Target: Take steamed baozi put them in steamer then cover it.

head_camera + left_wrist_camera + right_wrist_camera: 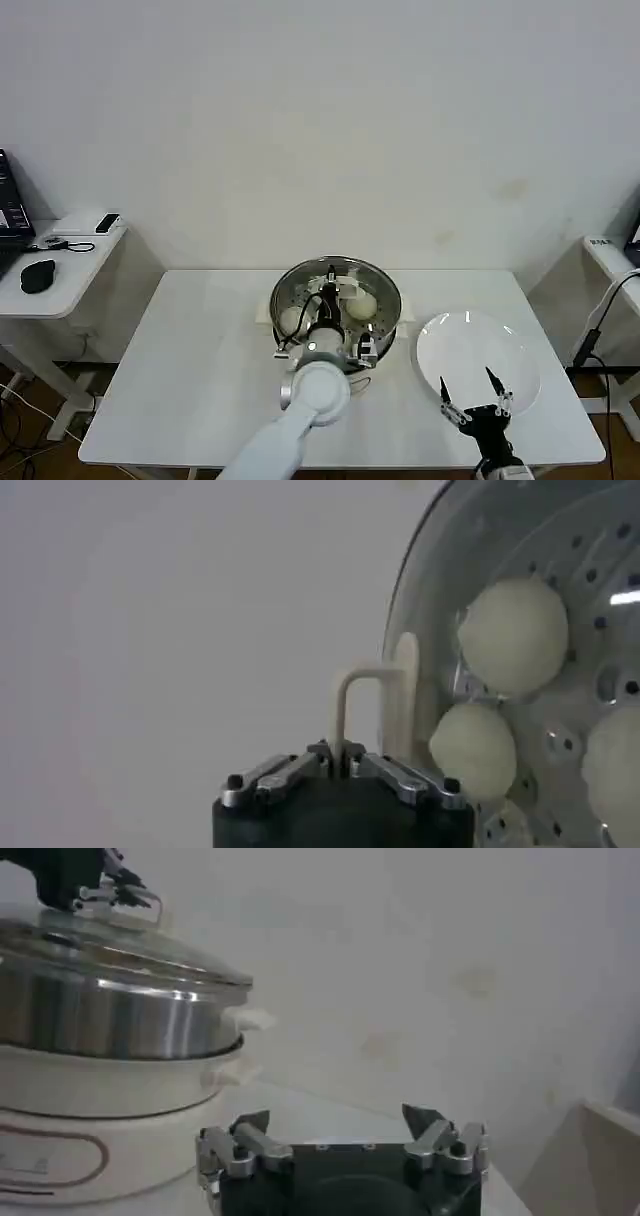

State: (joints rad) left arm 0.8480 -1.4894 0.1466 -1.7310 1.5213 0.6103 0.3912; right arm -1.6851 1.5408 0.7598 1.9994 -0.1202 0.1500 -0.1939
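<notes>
Cover: the cover (336,288), clear glass with a metal rim, lies flat on top of the steamer, its face up; in the right wrist view its rim (120,956) sits level on the steel wall.
Handle: the cream-white oblong handle (372,712) stands at the cover's centre; in the head view its long axis appears to run roughly left to right, though the left hand hides part of it.
Steamer: the steamer (388,318), shiny steel on a white base (90,1098), stands at the middle of the tabletop (200,360), toward the far edge.
Baozi: the steamed baozi (512,632) lie on the perforated tray under the glass; at least three show in the left wrist view, close together, and two can be made out in the head view.
Left hand: the left hand (334,296) reaches from the near side over the steamer, its fingers (272,776) drawn together and clamped on the handle.
Right hand: the right hand (472,392) hovers over the near edge of the plate, its fingers (240,1140) spread apart and holding nothing.
Plate: a flat white plate (470,345) lies just right of the steamer, apart from it, bare.
Surroundings: a side table (60,262) at the far left carries a black mouse (38,275); another ledge with a cable stands at the right edge, both well apart from the steamer.
In the way: the left arm crosses the near half of the cover.
</notes>
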